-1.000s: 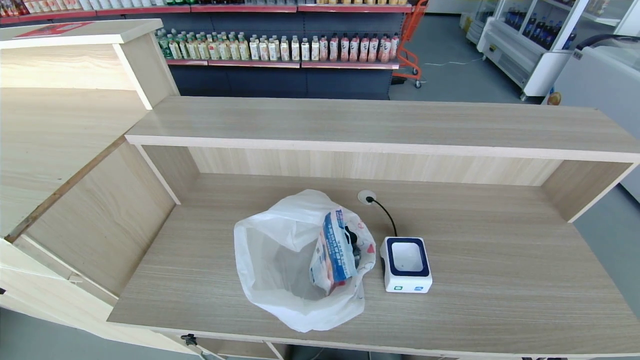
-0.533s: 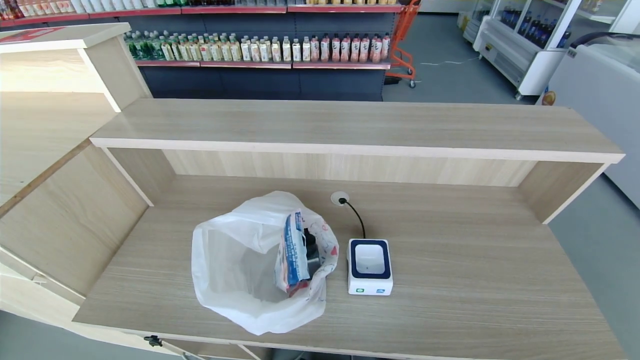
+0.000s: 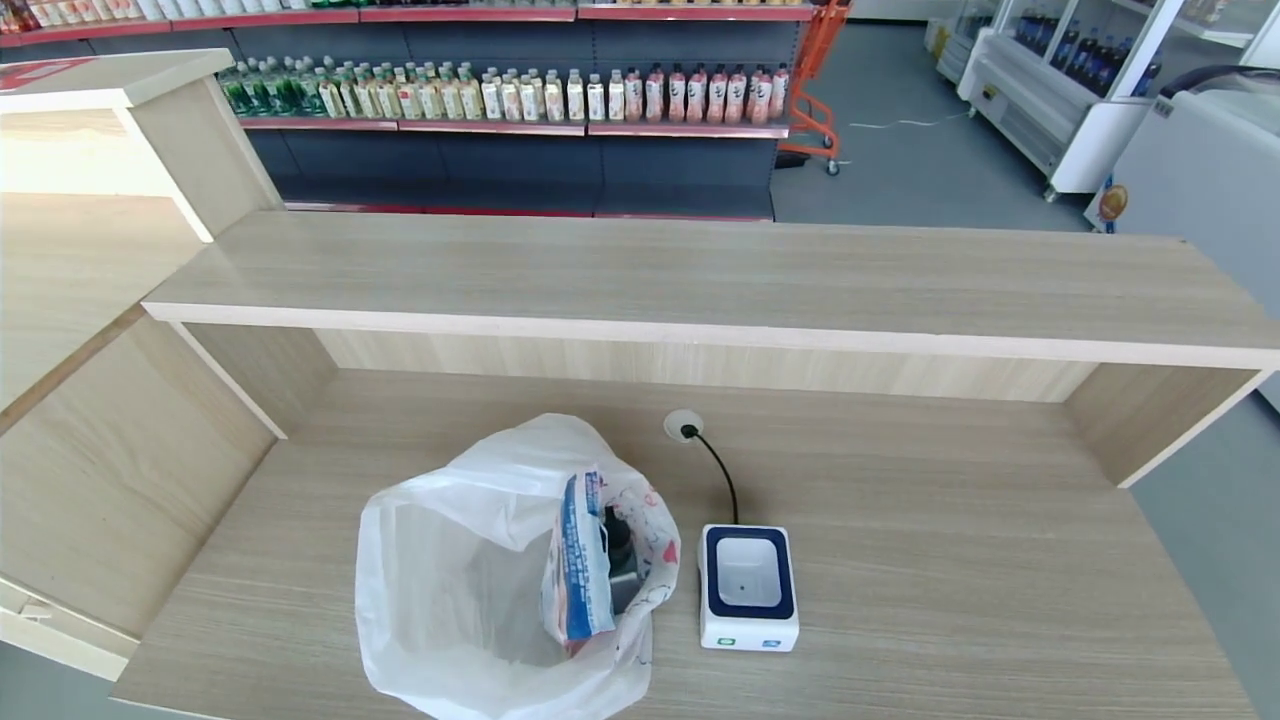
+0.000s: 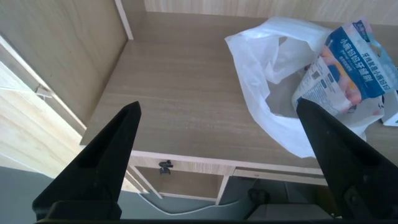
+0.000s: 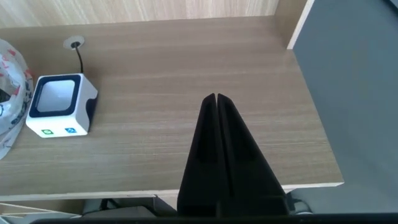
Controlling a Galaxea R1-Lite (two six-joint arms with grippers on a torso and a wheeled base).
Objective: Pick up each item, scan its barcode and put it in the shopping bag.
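Bagging is seemingly wrapping up: a blue packet is sitting in the shopping bag just ahead of the wide-spread left gripper, while the right gripper, pressed together near the scanner, is needing another item to fetch.

Some legible text. Packet in the shopping bag carries large white Chinese characters on a blue band, big enough to read; scanner front stickers unreadable.

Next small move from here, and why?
Probably hold both arms back. The blue-and-white dental floss packet already stands in the white plastic shopping bag beside the white box scanner. The left gripper is open and the right gripper is shut, neither holding anything.
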